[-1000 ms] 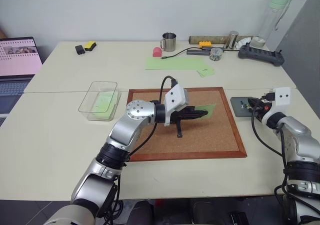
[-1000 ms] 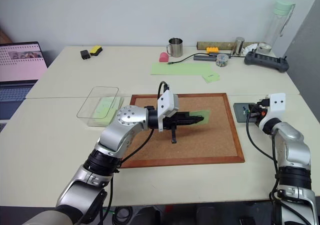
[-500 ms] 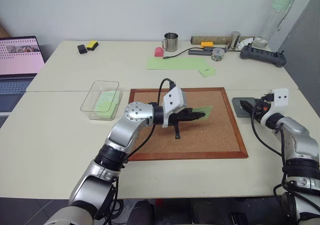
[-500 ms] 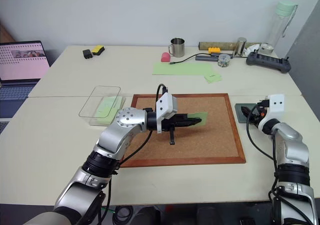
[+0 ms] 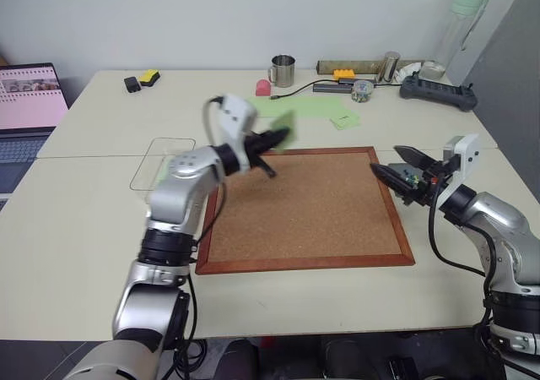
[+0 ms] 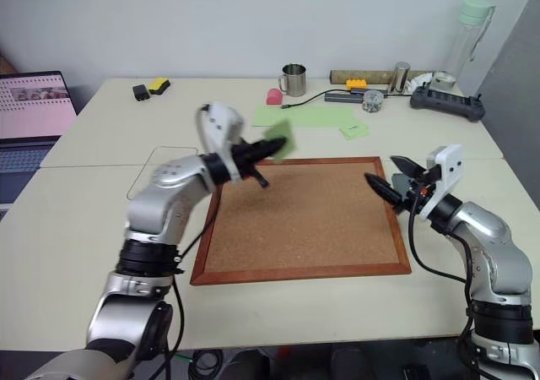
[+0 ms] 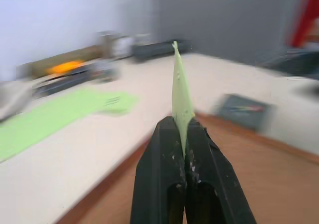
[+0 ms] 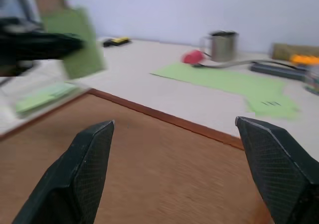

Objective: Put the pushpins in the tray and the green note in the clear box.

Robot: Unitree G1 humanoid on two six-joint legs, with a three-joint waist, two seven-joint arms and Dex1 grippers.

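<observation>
Left gripper lifts green note off corkboard, pinched shut; right gripper gapes, empty.
Swing over clear box before releasing.

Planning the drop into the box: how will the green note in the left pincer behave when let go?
The green note is thin paper pinched at one edge by the left pincer, so it is probably very light and floppy. It may flutter rather than drop straight.

Tray mostly behind right end effector
</observation>
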